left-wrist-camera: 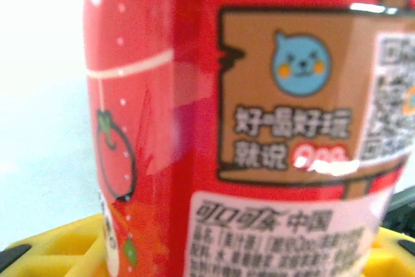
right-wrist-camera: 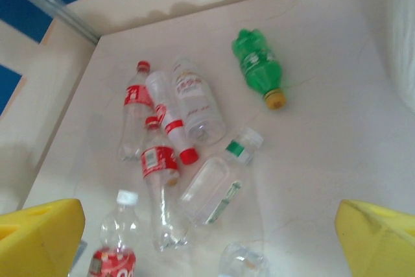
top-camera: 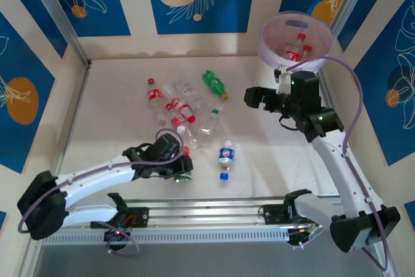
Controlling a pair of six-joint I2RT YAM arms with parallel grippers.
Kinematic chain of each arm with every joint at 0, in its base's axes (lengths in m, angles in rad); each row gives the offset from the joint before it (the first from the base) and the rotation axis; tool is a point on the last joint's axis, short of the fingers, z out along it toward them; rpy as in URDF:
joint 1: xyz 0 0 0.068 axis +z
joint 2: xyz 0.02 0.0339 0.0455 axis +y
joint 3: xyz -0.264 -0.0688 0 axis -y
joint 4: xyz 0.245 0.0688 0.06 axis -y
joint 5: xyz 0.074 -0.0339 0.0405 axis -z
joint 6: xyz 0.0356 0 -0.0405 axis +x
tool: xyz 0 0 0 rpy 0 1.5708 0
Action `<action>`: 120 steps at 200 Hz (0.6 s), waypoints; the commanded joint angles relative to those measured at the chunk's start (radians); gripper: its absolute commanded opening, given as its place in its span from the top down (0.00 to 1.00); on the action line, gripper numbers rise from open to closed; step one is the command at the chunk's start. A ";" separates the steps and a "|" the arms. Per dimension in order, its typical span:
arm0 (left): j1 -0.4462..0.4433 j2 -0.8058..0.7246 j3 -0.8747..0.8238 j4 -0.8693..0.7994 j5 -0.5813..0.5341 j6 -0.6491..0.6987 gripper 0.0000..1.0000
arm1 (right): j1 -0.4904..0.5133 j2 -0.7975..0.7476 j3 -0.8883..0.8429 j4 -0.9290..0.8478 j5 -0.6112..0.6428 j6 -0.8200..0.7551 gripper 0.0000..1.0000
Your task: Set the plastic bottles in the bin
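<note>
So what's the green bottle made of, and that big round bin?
The green bottle looks like thin, shiny plastic tinted green, with a duller yellow cap. The bin seems plastic too: its purplish wall is milky and lets light through. Whether that part is a liner, I cannot tell.

On the red-labelled bottle [left-wrist-camera: 146, 95] you read 好喝好玩 / 就说 in the brown panel [left-wrist-camera: 259, 63], 可口可乐 中国 heading the white panel [left-wrist-camera: 279, 244]; QR code [left-wrist-camera: 394, 105] at right; smaller print blurred.
</note>
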 commanded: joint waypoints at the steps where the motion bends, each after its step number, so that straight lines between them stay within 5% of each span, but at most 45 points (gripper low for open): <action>1: 0.024 -0.049 0.068 -0.058 -0.060 0.136 0.49 | 0.032 -0.048 -0.053 0.051 -0.124 0.046 0.01; 47: 0.071 -0.040 0.171 0.032 -0.003 0.375 0.57 | 0.117 0.002 -0.138 0.145 -0.317 0.121 0.01; 120: 0.085 0.177 0.321 0.229 0.255 0.492 0.63 | 0.210 0.175 -0.143 0.304 -0.354 0.185 0.00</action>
